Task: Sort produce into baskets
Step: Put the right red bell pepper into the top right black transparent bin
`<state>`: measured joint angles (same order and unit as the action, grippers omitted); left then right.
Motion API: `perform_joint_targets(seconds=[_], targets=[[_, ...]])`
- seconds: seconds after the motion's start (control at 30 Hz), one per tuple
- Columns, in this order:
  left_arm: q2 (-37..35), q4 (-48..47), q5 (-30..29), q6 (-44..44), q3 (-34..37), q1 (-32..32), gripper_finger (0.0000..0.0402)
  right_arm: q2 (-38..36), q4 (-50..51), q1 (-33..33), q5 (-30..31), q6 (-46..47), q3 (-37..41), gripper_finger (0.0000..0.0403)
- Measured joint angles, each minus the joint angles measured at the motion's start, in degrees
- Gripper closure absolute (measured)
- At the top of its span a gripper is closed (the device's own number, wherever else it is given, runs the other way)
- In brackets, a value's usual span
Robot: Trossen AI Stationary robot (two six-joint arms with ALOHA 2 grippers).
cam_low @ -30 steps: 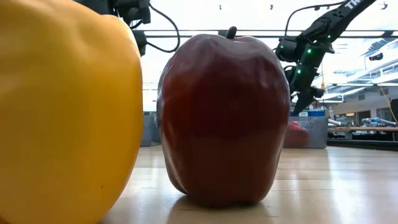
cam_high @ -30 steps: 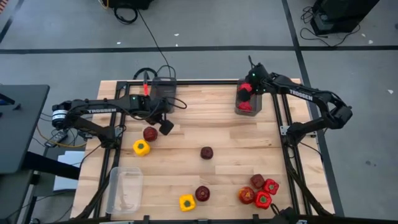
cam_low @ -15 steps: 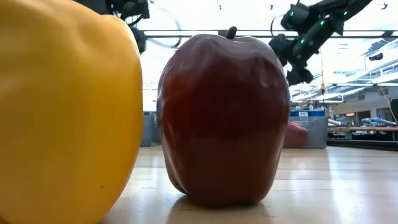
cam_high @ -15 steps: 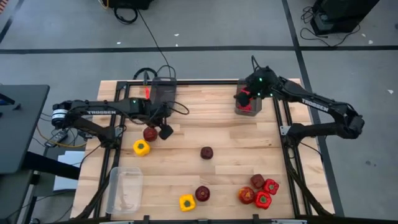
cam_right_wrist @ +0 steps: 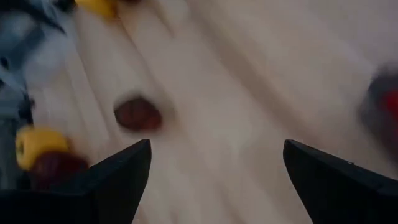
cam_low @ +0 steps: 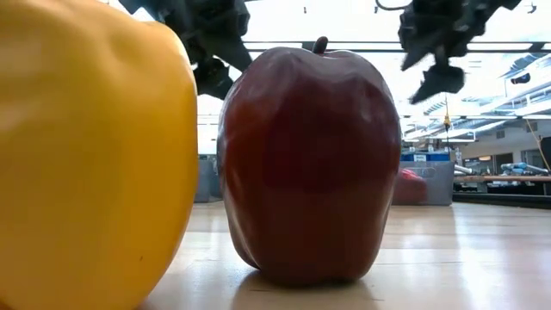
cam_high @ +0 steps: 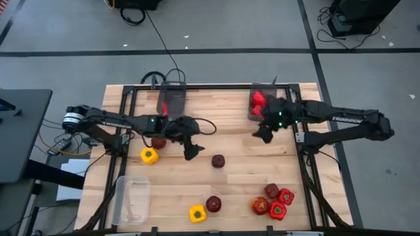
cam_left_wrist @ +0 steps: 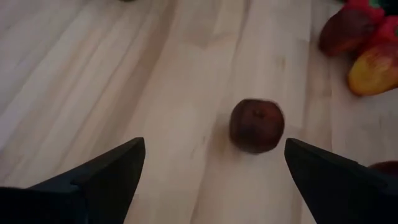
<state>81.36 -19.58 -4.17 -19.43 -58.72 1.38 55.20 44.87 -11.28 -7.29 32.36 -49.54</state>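
Pale striped-wood table; dark maroon apple mid-table; yellow pepper near the left edge — red peppers at the front-right corner, more red in the grey bin.

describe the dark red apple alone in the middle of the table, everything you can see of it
The apple is small, round and dark maroon with a dull skin, sitting alone on bare wood near the table's middle, touching nothing else. The left pincer hangs open just beside it, aimed its way; in the left wrist view it lies between the spread fingers, ungrasped.
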Motion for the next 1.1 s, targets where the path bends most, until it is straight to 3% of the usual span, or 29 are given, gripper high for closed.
perform_joint_targets(seconds=[0.23,0.37,0.67,1.1], targets=[[5.57,7.87,0.12,-2.19,0.02,3.42,0.001,-0.03,13.45,15.49,-4.87,12.57,0.0,0.003],[6.26,12.23,-1.27,-5.19,0.02,5.31,0.001,-0.02,13.71,26.21,-6.33,20.28,0.02,0.003],[6.24,13.88,-4.83,-3.14,0.01,9.73,0.001,2.37,12.6,48.17,-3.99,36.63,0.02,0.003],[6.24,12.32,-5.42,1.21,0.02,15.13,0.001,16.0,6.36,62.55,-3.2,35.12,0.02,0.0029]])
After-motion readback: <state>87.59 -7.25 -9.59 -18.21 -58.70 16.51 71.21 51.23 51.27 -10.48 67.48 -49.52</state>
